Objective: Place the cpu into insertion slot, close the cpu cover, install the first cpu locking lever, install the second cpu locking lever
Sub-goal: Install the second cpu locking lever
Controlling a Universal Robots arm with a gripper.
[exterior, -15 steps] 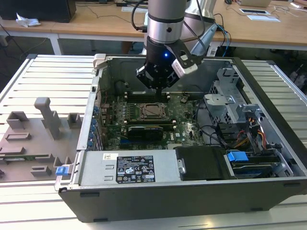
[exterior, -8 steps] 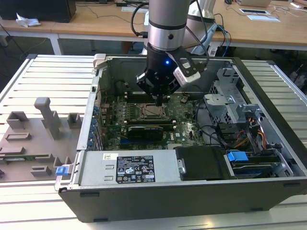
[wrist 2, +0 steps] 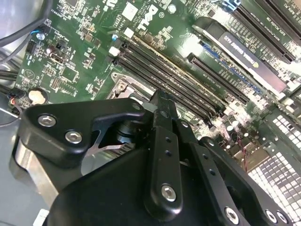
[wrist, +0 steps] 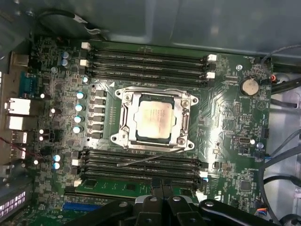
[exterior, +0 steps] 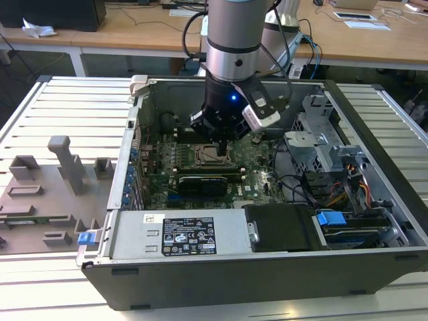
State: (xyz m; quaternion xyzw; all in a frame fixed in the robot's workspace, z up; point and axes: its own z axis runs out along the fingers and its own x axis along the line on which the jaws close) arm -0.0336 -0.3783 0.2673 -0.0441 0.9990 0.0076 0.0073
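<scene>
One cpu [wrist: 152, 119], one cpu cover [wrist: 126, 115], one insertion slot [wrist: 139, 138]

A white sticker [exterior: 189, 236] with dark print and a row of small marks lies on the silver-grey power supply housing [exterior: 134, 231] in the exterior view, with a smaller white label [exterior: 154, 219] just beside it; none of this print is legible. In the second wrist view, large white letters [wrist 2: 146, 14] stand on the green motherboard [wrist 2: 80, 52], and a lettered strip [wrist 2: 242, 52] runs along a black card. In the first wrist view, the cpu [wrist: 151, 117] top bears faint, unreadable marking.
</scene>
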